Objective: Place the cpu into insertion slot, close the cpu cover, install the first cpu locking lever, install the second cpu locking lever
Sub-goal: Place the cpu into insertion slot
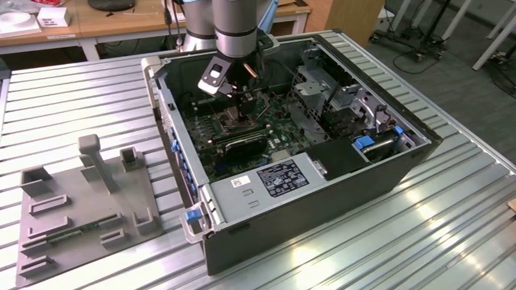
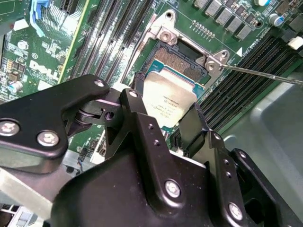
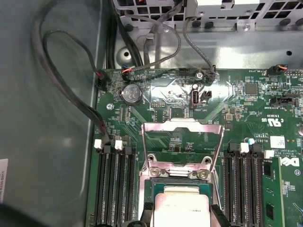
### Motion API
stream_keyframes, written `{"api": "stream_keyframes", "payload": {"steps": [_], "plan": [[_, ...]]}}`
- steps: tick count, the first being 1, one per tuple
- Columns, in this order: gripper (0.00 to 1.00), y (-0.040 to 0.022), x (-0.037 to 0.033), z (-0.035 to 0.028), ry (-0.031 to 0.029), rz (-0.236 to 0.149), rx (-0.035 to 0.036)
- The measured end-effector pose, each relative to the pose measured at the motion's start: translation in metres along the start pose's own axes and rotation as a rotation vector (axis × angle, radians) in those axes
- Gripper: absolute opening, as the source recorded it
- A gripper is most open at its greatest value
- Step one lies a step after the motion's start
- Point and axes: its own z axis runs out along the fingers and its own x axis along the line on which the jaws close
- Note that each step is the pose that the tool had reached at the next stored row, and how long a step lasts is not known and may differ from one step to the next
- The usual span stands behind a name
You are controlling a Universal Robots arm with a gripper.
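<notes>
cpu (image 2: 168,99) between fingers (image 2: 137,123), over insertion slot (image 2: 175,59); cpu cover (image 3: 182,126) beside it.

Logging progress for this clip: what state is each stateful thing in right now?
cpu: held between the fingers, over the slot.
insertion slot: uncovered, contacts partly showing.
cpu cover: swung open.
locking lever: unlatched.
gripper: shut on the cpu.
computer case: side open.

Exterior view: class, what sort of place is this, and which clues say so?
Probably a robotics lab or workshop: a robot arm, its gripper holding the cpu, reaches into an open computer case on a slatted metal table, with wooden desks beyond.
</notes>
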Motion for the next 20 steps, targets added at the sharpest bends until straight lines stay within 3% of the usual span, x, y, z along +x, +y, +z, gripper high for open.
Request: {"api": "stream_keyframes", "payload": {"steps": [14,20], "plan": [[0.54,-0.0001,0.0000,0.0005,0.0001,0.000,0.0032],[0.54,-0.0005,0.0000,0.0048,0.0003,0.000,0.0031]]}}
